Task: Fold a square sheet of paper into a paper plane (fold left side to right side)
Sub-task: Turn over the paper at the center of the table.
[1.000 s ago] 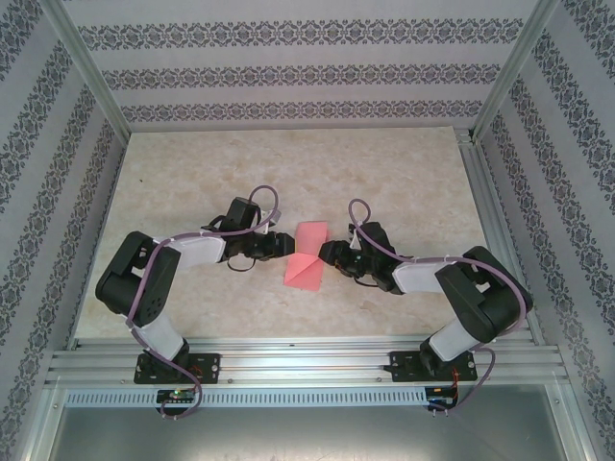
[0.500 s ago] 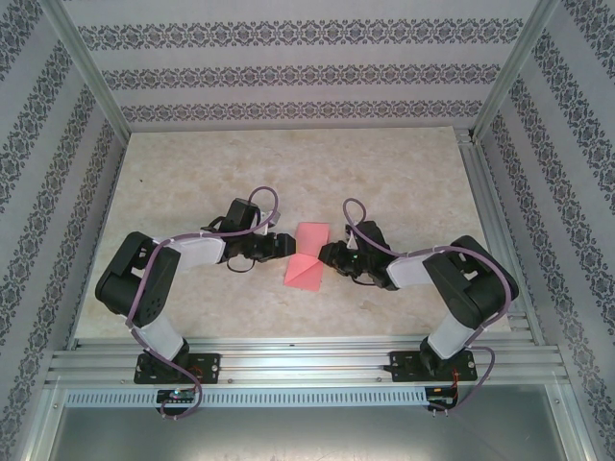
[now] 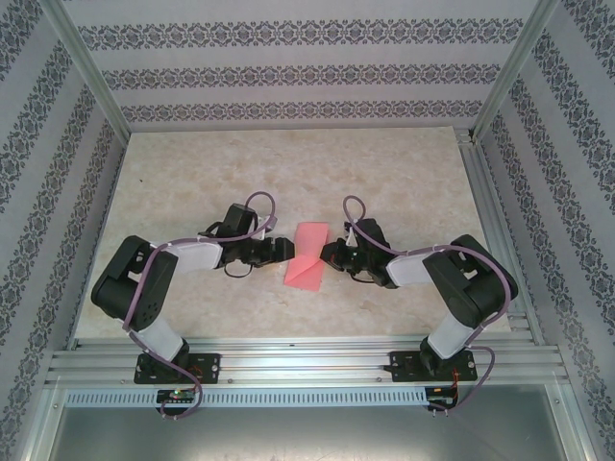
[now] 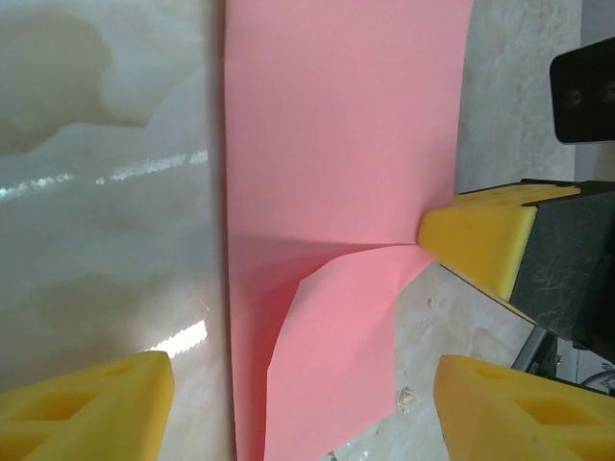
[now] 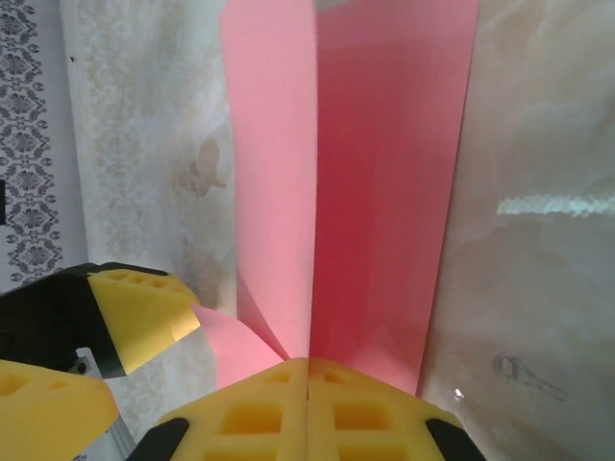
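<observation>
- Pink sheet of paper (image 3: 307, 257) lies mid-table on the marbled tabletop (image 3: 288, 163), right between the two arms. It is part-folded, with one flap lifted off the surface.
- Right gripper (image 5: 307, 379) is clamped. Its yellow pads (image 5: 259, 413) press flat together on the sheet's edge, pinching the paper between them.
- Left gripper (image 4: 303, 379) is released, yellow fingertips (image 4: 96, 403) spread wide, just beside the sheet's opposite edge. Whether they touch it I cannot tell.
- In the left wrist view, the right arm's pad tip meets the sheet exactly where a crease line crosses it.
</observation>
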Tool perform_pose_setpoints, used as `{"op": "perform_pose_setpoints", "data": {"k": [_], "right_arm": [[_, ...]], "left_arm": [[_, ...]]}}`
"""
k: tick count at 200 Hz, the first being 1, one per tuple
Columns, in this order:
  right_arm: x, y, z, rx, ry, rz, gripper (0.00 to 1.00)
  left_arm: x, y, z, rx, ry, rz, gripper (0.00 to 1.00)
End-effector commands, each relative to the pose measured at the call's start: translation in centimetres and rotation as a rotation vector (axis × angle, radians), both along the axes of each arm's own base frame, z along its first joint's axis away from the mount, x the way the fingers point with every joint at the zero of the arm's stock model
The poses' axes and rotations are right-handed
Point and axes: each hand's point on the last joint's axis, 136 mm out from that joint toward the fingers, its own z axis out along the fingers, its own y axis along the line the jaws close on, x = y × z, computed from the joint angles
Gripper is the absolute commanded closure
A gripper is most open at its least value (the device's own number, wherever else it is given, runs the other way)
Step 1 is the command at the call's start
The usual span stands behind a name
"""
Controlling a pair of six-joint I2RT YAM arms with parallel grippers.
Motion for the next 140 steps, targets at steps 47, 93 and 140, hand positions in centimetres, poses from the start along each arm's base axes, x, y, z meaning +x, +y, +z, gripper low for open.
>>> {"op": "perform_pose_setpoints", "data": {"k": [47, 93, 140], "right_arm": [[-0.8, -1.5, -0.4, -0.01, -0.012, 0.0, 0.99], [-0.5, -1.2, -0.3, 0.005, -0.012, 0.002, 0.98], [-0.6, -1.3, -0.3, 0.002, -0.011, 0.002, 0.96]], "left_arm": [[-0.3, -0.8, 1.8, -0.134, 0.003, 0.011, 0.19], [-1.0, -3.3, 0.7, -0.148, 0.042, -0.046, 0.21], [-1.1, -4.2, -0.3, -0.105, 0.049, -0.077, 0.38]]}}
